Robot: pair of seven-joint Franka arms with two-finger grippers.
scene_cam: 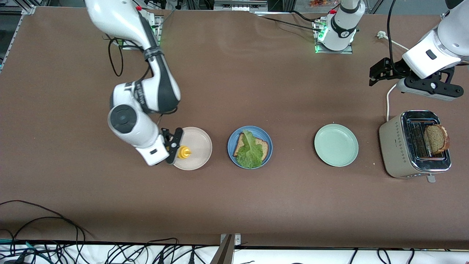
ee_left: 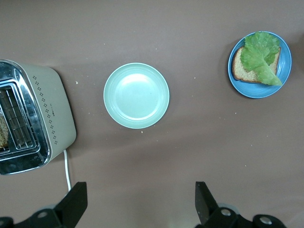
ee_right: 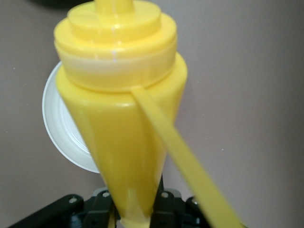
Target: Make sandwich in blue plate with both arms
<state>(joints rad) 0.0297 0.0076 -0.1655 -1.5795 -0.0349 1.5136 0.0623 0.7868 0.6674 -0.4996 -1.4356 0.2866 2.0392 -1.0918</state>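
The blue plate lies mid-table and holds one slice of brown bread with a green lettuce leaf on top; the left wrist view shows the plate, bread and lettuce too. A second slice stands in the toaster. My right gripper is shut on a yellow squeeze bottle over the edge of the beige plate. That bottle fills the right wrist view, clamped between the jaws of the right gripper. My left gripper hangs open and empty, over the table beside the toaster.
A pale green plate, with nothing on it, lies between the blue plate and the toaster, and it appears as well in the left wrist view. A white cord runs from the toaster toward the left arm's base. Cables hang along the table's near edge.
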